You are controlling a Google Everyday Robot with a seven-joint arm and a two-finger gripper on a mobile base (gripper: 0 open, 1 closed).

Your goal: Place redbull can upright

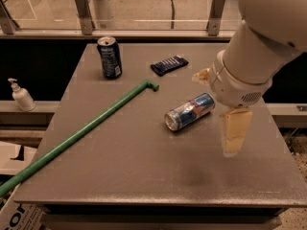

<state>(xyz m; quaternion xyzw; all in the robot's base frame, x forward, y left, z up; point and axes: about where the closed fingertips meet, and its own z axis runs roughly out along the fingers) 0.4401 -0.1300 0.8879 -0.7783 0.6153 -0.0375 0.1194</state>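
Note:
The redbull can (pixel 190 111), silver and light blue with a red mark, lies on its side near the middle of the grey table (pixel 144 166), its silver top pointing to the front left. My gripper (pixel 221 121) hangs above the table just to the right of the can, not touching it. It is open and empty. One cream finger (pixel 235 131) points down beside the can's right end, and the tip of the other finger (pixel 201 74) shows behind the can. The large white arm fills the upper right.
A dark navy can (pixel 110 56) stands upright at the back left. A dark snack packet (pixel 169 64) lies at the back centre. A long green cane (pixel 81 132) lies diagonally across the table's left half. A soap dispenser (pixel 21 95) stands on a ledge to the left.

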